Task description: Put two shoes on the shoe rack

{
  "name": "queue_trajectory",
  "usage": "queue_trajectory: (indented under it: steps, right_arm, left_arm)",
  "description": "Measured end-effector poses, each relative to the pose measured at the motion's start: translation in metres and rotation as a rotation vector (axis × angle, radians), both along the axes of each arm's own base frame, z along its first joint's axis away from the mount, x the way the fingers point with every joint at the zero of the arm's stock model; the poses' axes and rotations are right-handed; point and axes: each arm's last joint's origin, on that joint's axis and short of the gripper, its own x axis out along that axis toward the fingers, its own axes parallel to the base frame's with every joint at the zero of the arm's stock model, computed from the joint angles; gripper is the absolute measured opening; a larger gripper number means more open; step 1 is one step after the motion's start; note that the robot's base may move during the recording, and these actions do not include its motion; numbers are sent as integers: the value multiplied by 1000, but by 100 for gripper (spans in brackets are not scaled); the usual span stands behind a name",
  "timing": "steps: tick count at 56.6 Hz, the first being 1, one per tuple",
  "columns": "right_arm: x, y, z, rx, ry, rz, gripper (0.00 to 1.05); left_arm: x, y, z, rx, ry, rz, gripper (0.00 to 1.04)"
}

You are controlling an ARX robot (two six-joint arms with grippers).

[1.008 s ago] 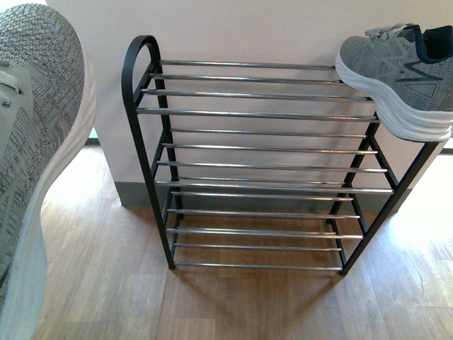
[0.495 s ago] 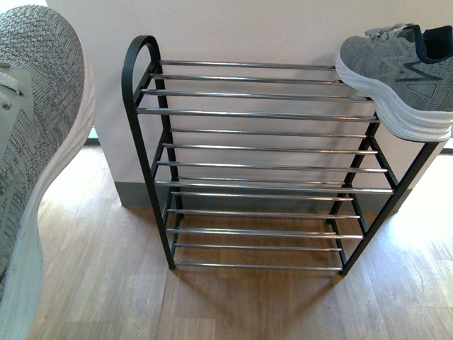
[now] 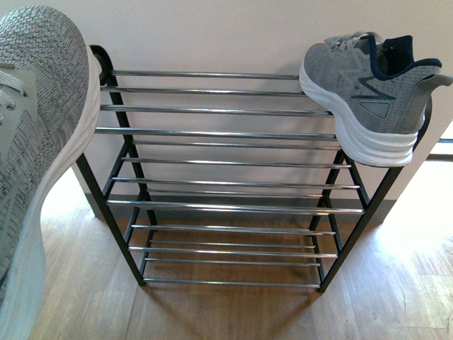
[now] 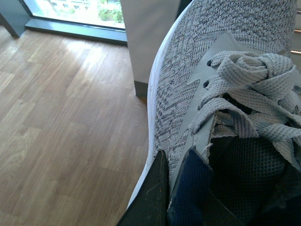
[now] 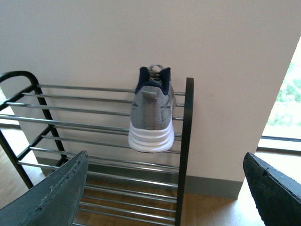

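While the left claw (image 4: 181, 200) is clamped on the collar of one grey sneaker (image 3: 39, 142), that shoe hangs in the air, toe raised, close to the camera and in front of the left end of the shoe rack (image 3: 212, 133). The other sneaker (image 3: 364, 92) sits on the top tier at its right end, toe toward the wall, white heel past the front edge. The right claw (image 5: 162, 188) faces the rack, its fingers spread wide and gripping nothing.
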Motion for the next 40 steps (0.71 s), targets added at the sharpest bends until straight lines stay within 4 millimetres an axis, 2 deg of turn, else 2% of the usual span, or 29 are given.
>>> queue_trajectory:
  steps: [15, 24, 32, 40]
  right_arm:
    - [0, 0, 0, 0, 2, 1, 96]
    - [0, 0, 0, 0, 2, 3, 96]
    - [0, 0, 0, 0, 2, 3, 96]
    - [0, 0, 0, 0, 2, 3, 96]
  left_arm:
    - [0, 0, 0, -1, 1, -4, 2]
    - [9, -9, 2, -88, -104, 10, 2]
    - [34, -34, 12, -206, -47, -38, 2]
    - [72, -69, 30, -382, -7, -78, 2]
